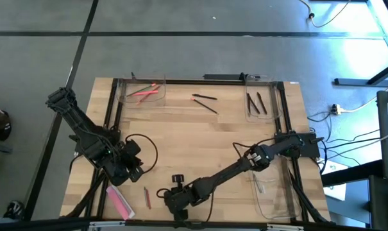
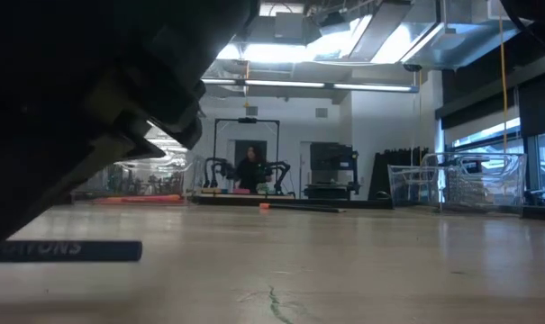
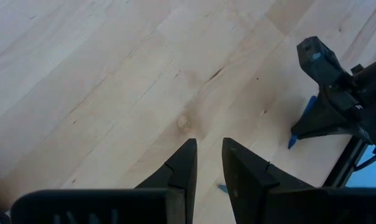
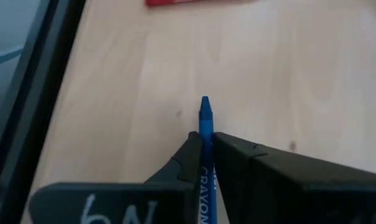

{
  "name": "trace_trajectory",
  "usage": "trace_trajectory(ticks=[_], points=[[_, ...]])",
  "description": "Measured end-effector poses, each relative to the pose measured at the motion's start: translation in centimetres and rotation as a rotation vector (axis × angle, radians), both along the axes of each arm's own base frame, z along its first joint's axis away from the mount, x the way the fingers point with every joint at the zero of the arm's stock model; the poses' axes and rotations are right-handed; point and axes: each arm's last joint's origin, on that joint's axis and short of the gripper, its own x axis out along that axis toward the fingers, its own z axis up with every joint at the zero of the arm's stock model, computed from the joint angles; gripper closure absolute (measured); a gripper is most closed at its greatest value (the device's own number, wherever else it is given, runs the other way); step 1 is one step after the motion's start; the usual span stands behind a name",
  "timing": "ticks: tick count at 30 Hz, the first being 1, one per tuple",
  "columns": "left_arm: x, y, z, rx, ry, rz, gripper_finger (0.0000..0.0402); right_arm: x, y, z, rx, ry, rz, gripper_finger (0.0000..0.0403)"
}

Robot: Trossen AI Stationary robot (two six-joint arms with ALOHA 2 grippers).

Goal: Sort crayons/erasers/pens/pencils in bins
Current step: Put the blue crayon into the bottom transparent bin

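Note:
My right gripper [image 1: 174,197] reaches to the table's near edge and is shut on a blue crayon [image 4: 205,124]. The crayon also shows in the low view [image 2: 69,250], level and just above the table. My left gripper [image 1: 134,170] hovers at the near left, its fingers [image 3: 188,162] a narrow gap apart and empty. Pink-red crayons [image 1: 145,92] lie in the far-left bin [image 1: 126,96]. Black pens [image 1: 258,102] lie in the far-right bin [image 1: 274,112]. Two more pens [image 1: 205,102] lie on the table at the far middle. A dark red pencil [image 1: 147,197] lies near the front edge. My right gripper pinches the blue crayon by its wrapped shaft [image 4: 206,152] between its two fingers. The crayon lies along the fingers, and its pointed tip [image 4: 205,102] sticks out past the fingertips. In the low view it sits level close over the table; whether it touches the wood I cannot tell.
A flat pink bar [image 1: 120,202] lies at the near left corner, beside the red pencil. A third clear bin [image 1: 274,192] stands at the near right. The table's middle is bare wood [image 1: 194,141]. A person shows far off in the room [image 2: 250,169].

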Motion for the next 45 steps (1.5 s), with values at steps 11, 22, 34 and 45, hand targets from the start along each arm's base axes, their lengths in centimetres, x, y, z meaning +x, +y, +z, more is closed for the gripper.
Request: trace_trajectory(ticks=[11, 22, 34, 45], points=[[0.0, 0.0, 0.0, 0.000, 0.000, 0.000, 0.0333, 0.2, -1.7, 3.1, 0.013, 0.038, -0.020, 0.0365], [0.0, 0.0, 0.0, -0.003, -0.003, 0.000, 0.0333, -1.8, -3.2, 10.3, -0.045, -0.014, -0.072, 0.0365], [1.5, -1.2, 1.1, 0.096, -0.217, -0.207, 0.0333, -6.5, -3.6, 16.2, -0.091, 0.057, -0.156, 0.0365], [2.3, -1.7, 1.8, 0.142, -0.348, -0.221, 0.0333, -11.8, -3.9, 19.5, -0.250, 0.159, -0.214, 0.0365]])
